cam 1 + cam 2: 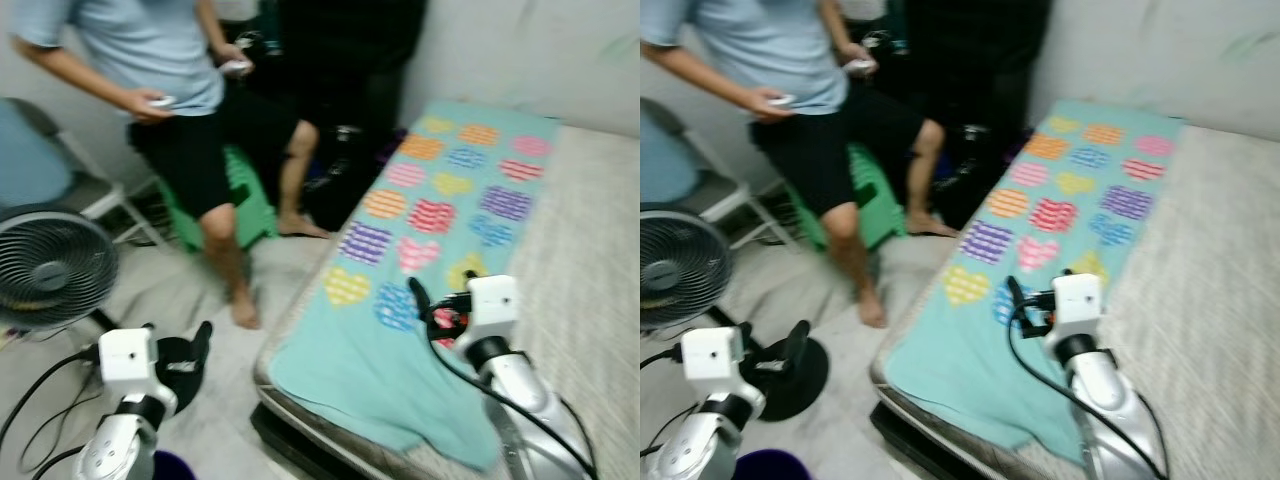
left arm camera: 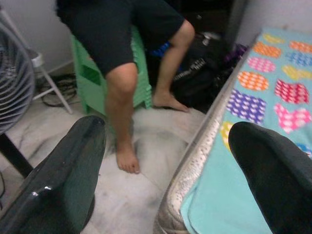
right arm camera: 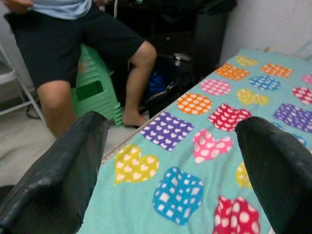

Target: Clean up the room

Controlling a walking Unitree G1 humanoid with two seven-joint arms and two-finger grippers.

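The teal blanket (image 1: 420, 300) with hearts lies spread on the bed (image 1: 590, 260). The right gripper (image 3: 170, 146) hovers over it, fingers wide and empty. It looks soft and light, so pinch its near edge.

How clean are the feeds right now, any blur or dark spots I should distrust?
Both eye views are motion-blurred: the heart-patterned blanket, fan and person look smeared. Right wrist view is sharpest; the hearts read crisply past the open right end effector. Left wrist view is mildly soft, with the left end effector open; lighting is even, without glare.
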